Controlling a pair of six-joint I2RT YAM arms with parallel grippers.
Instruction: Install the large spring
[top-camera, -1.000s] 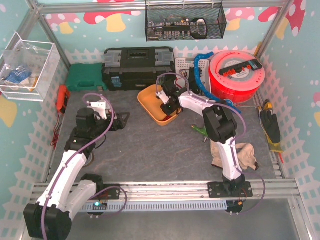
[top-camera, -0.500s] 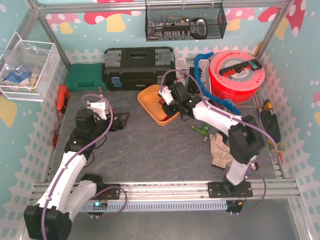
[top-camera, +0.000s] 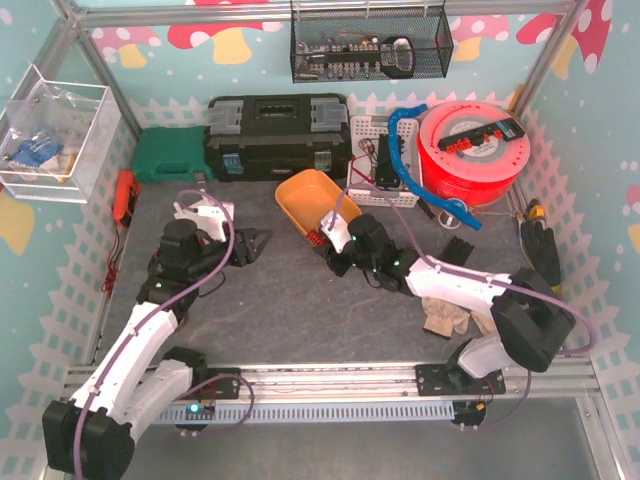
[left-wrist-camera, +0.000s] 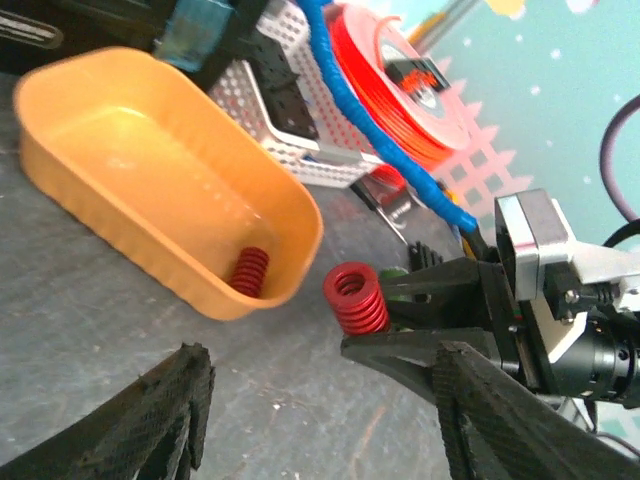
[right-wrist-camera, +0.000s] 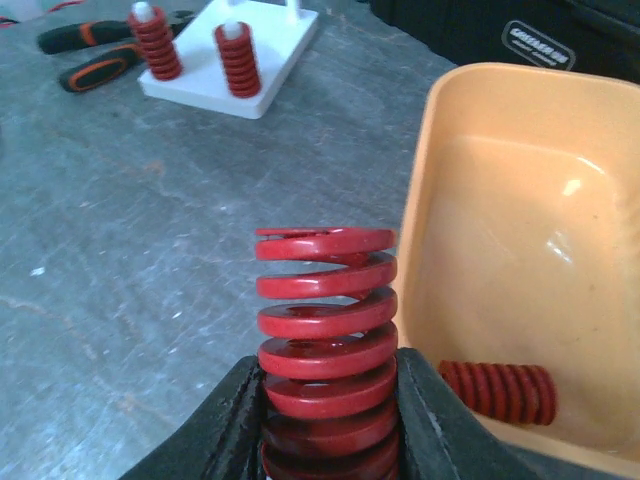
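While the left fingers (left-wrist-camera: 150, 425) stand apart, empty, the right fingers (right-wrist-camera: 232, 425) clamp the large red spring (right-wrist-camera: 325, 320) by its lower coils just outside the orange bin (right-wrist-camera: 520, 210), likely to leave its top free for seating on the white peg base (right-wrist-camera: 270, 60) beyond.

Robotics lab test cell: boxed in aluminium extrusion frame (top-camera: 330, 381), cartoon mushroom backdrop (top-camera: 212, 38), far side stocked with black toolbox (top-camera: 277, 135), green tool case (top-camera: 172, 156), red reel (top-camera: 473, 152), wire basket (top-camera: 367, 45) above.
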